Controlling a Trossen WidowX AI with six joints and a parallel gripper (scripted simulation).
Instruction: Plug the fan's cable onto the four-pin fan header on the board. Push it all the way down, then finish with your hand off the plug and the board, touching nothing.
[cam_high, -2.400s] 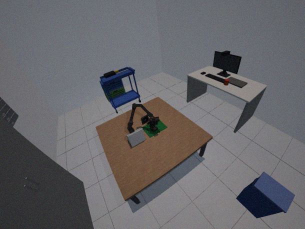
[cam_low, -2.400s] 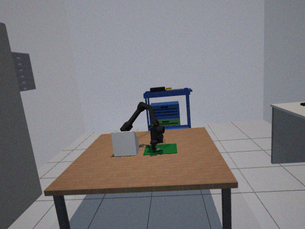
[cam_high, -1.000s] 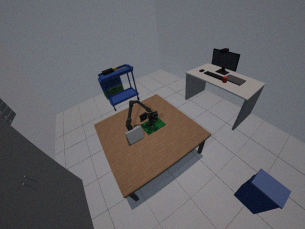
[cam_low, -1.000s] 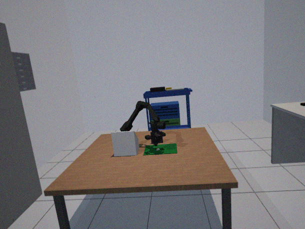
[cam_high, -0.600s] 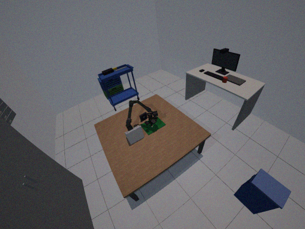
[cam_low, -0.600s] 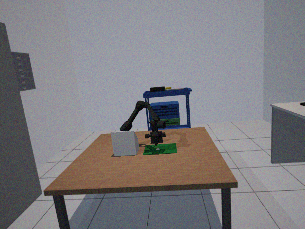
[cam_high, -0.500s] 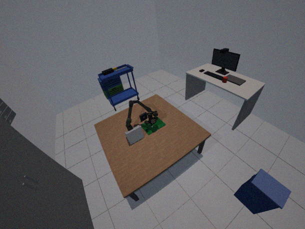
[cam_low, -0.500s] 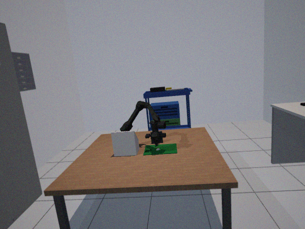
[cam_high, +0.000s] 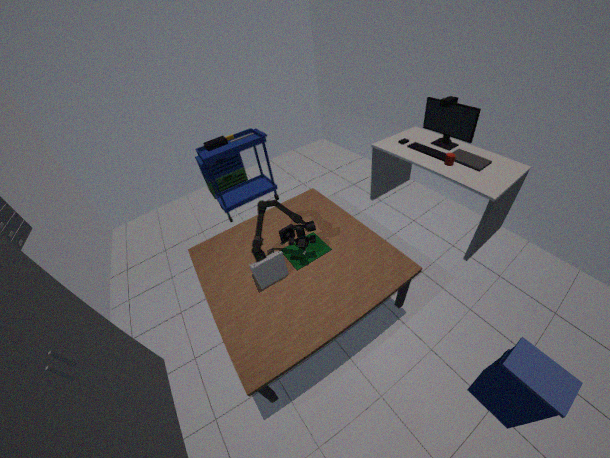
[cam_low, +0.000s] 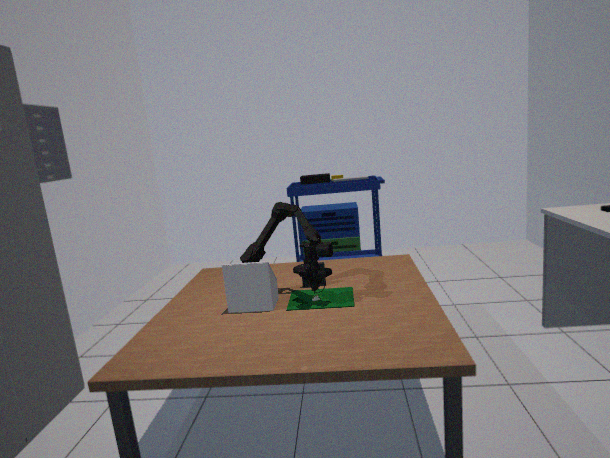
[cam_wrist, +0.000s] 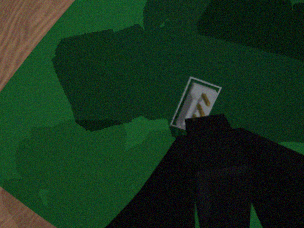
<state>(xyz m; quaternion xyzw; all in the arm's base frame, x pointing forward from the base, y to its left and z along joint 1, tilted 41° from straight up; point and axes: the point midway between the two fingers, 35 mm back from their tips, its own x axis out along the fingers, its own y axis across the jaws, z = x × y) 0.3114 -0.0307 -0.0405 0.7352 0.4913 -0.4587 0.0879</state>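
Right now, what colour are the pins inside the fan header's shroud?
Gold-orange pins inside a pale grey fan header shroud, on the green board. The wrist view shows it best.
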